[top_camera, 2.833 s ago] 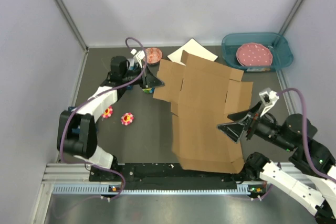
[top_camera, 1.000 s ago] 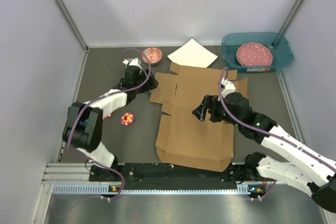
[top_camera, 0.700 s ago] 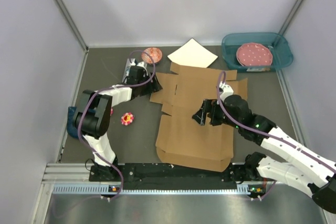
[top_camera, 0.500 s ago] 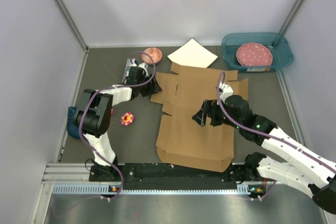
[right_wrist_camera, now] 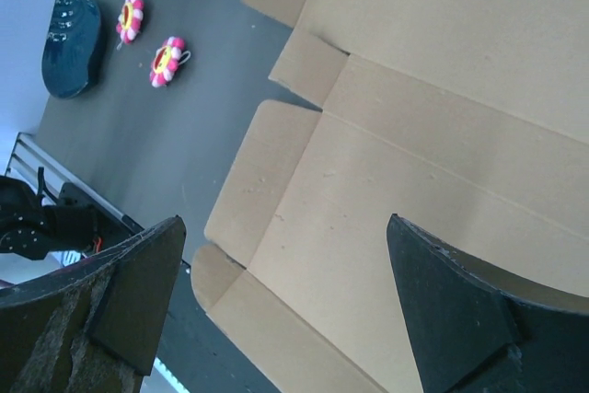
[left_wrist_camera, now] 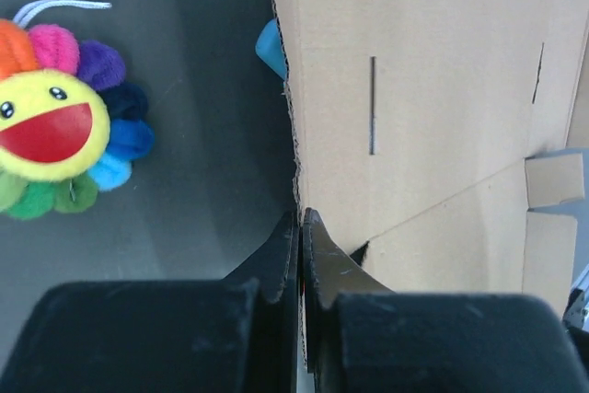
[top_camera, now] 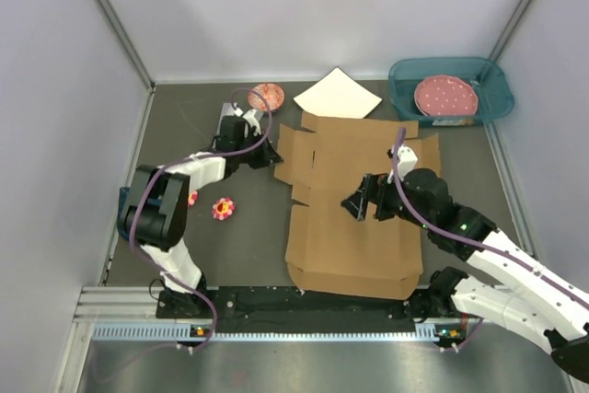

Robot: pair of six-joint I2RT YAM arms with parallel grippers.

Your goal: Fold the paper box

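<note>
Since half a second back, my left gripper [left_wrist_camera: 300, 225] has snapped shut and the paper box [top_camera: 354, 227] has slid a little toward 3 o'clock on the table [top_camera: 235, 250]. The box lies flat and unfolded, from the middle of the table out toward 3 o'clock, with its far edge near the white sheet [top_camera: 337, 95] at 12. My left jaws are pressed together on the raw edge of the side flap at the box's 10 o'clock corner. The wrist view shows the cardboard edge running straight in between them, so I judge I have a thin pinch on it. My right gripper [top_camera: 361, 202] hangs over the middle panel with its fingers spread wide, holding nothing; whether it touches the board I cannot tell.

The step in hand looks to be raising that side flap. To do it well I should bring the right fingers down on the panel just inside the crease, so the sheet cannot skate further. Then I should swing the left wrist up and over toward 3 o'clock, turning about the crease line rather than dragging. The pinch is shallow, so the pull must be slow or the edge may slip out or tear. The plush flower [left_wrist_camera: 64, 117] at 9 o'clock is clear of the swing.
</note>
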